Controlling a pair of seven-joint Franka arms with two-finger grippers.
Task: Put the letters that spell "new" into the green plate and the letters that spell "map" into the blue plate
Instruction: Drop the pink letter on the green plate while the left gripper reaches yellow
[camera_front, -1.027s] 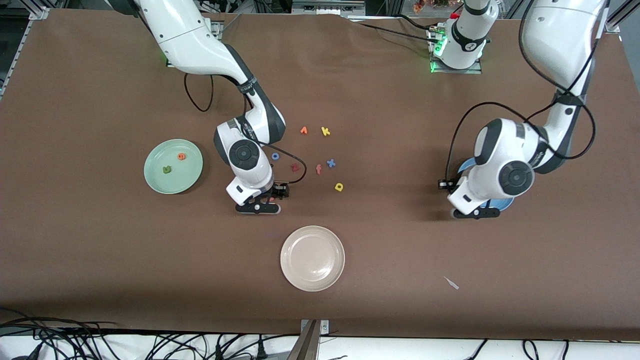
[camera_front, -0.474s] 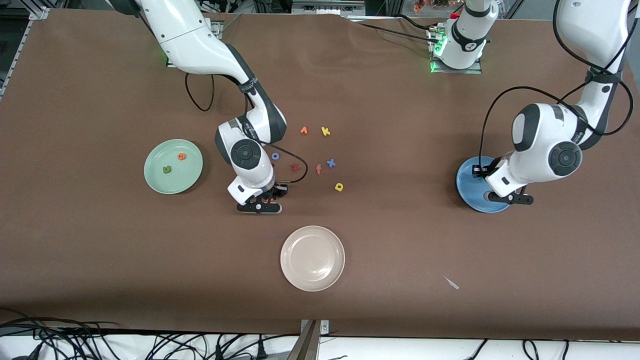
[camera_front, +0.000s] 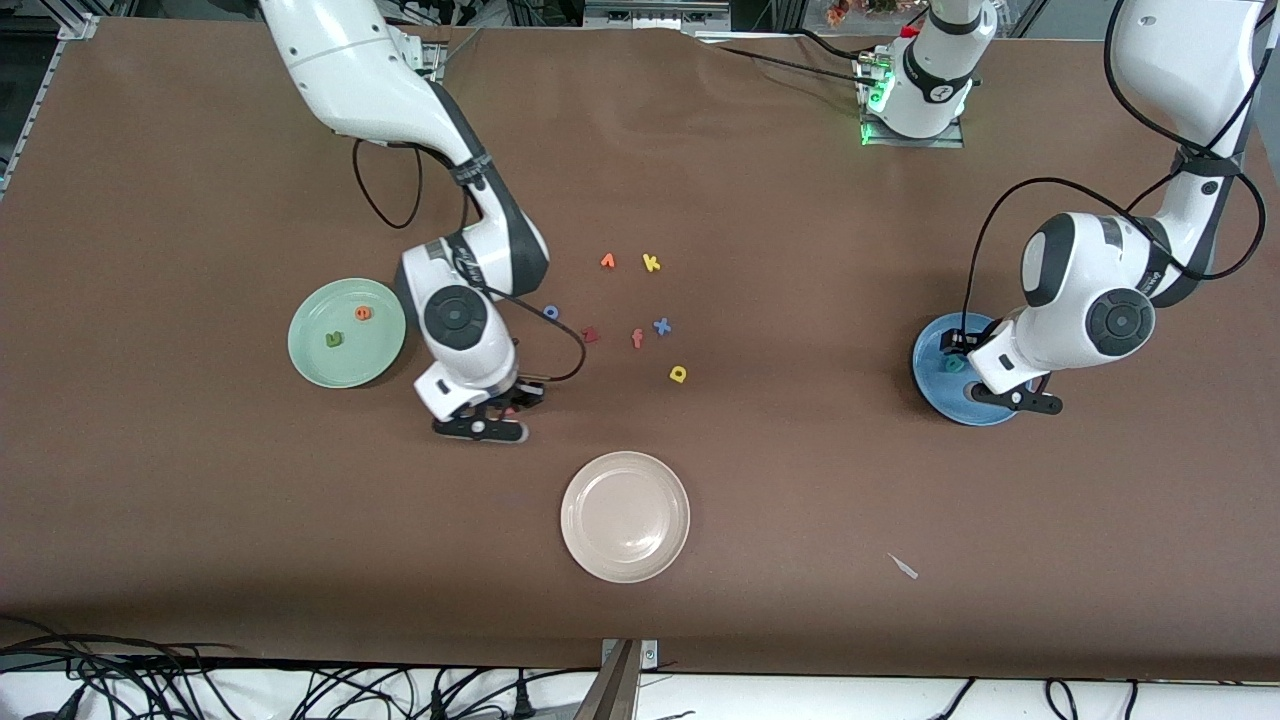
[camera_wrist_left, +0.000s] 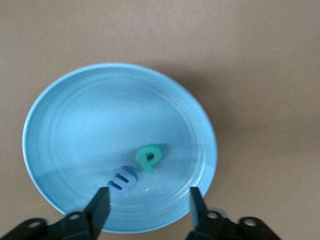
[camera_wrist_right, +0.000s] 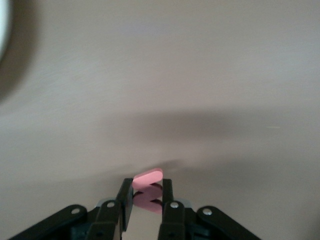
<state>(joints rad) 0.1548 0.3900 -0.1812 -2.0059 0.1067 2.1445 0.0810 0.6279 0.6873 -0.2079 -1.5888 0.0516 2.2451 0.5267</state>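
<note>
Teal p (camera_wrist_left: 149, 158): newly dropped beside the light blue m (camera_wrist_left: 123, 180) in the blue plate (camera_wrist_left: 75, 110), just under the left gripper (camera_wrist_left: 148, 207), its jaws now spread; yellow a (camera_front: 678, 374) outstanding. Salmon-red w (camera_wrist_right: 148, 178): now pinched in the right gripper (camera_wrist_right: 146, 199), lifted over bare table toward the green plate (camera_front: 310, 360), where it would complete "new".

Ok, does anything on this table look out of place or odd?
One thing: a small pale scrap lies alone on the brown table, nearer the front camera than the blue plate. It is no letter and looks like stray debris.
</note>
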